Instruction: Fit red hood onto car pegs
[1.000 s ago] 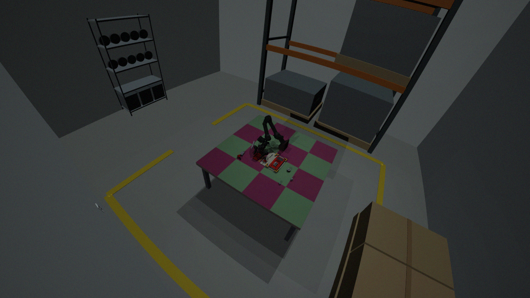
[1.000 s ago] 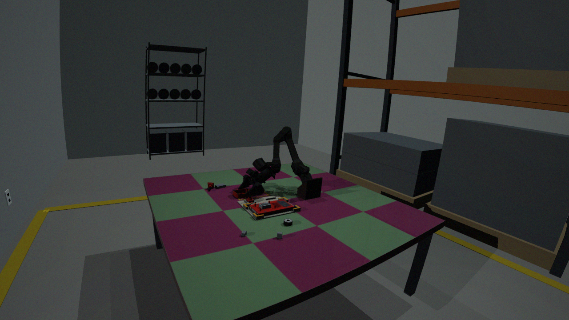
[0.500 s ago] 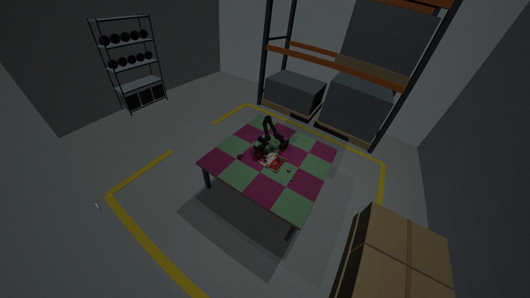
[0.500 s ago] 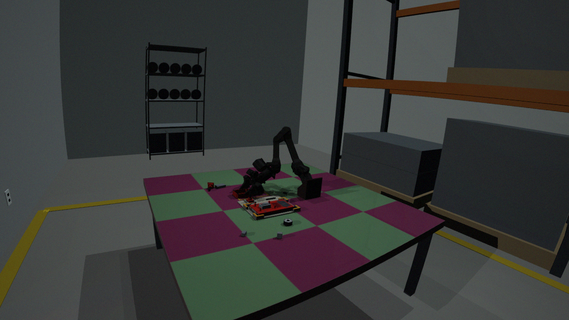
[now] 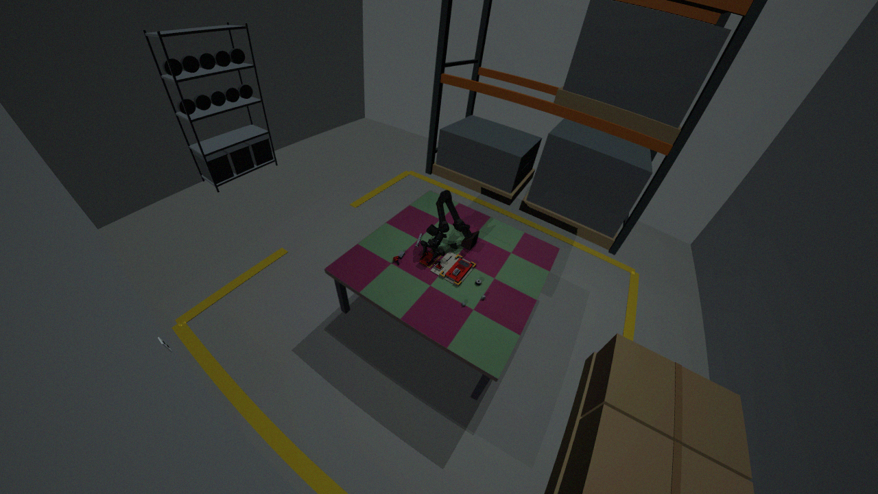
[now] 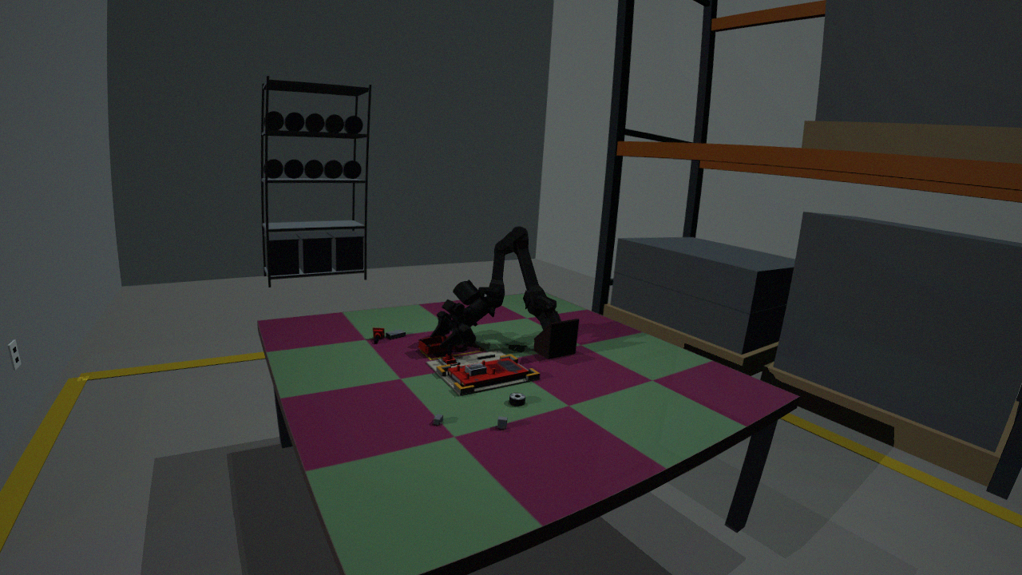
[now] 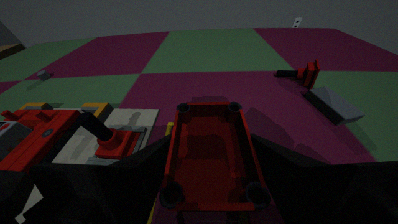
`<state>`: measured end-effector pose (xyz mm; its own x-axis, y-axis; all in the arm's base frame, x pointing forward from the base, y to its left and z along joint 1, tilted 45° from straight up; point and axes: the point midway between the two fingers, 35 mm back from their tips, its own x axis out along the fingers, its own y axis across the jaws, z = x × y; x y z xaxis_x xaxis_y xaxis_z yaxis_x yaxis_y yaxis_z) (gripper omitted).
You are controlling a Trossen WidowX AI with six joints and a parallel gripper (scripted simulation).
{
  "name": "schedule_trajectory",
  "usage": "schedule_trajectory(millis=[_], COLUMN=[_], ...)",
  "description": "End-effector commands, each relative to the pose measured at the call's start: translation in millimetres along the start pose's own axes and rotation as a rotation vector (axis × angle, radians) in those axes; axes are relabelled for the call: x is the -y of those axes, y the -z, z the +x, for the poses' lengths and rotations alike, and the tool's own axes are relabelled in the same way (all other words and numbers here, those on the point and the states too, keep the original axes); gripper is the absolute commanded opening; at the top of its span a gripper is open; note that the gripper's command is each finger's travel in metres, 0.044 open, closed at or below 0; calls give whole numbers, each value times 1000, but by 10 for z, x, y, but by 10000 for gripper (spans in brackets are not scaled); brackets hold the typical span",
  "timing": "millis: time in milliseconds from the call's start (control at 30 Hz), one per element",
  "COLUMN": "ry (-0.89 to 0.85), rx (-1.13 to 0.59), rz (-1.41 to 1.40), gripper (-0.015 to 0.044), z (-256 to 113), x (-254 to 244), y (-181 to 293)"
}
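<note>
The red hood (image 5: 425,261) (image 6: 429,347) (image 7: 205,168) is on the magenta part of the table beside the jig. Its hollow side and round corner bosses face the wrist camera. My gripper (image 6: 449,344) (image 7: 210,138) is shut on the hood, one black finger at each long side. Whether the hood touches the table is hard to tell. The red chassis (image 5: 454,277) (image 6: 494,377) (image 7: 66,119) sits in the jig (image 7: 104,110), left in the wrist view. The grey engine block (image 6: 475,369) (image 7: 12,134) is on its deck, with red pegs (image 7: 43,116) near it. Some pegs are hidden.
A red and black piece (image 7: 116,144) stands on the jig's pale end, near my left finger. Beyond the hood lie a red part with a black stem (image 6: 378,334) (image 7: 311,74) and a grey block (image 6: 395,335) (image 7: 339,107). A wheel (image 6: 517,398) and two small grey cubes (image 6: 501,423) lie beyond the chassis.
</note>
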<state>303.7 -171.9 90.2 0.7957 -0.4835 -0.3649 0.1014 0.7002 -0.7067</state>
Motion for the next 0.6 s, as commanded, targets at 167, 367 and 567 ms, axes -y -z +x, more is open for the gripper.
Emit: schedule_trajectory(millis=[167,367,567], ry=[14,14,14], rx=[18,19,20], rz=[7,7,7], gripper=[0,0,0], z=[-139,-259,-314], x=[51,49,48], y=[-300,-459,-520])
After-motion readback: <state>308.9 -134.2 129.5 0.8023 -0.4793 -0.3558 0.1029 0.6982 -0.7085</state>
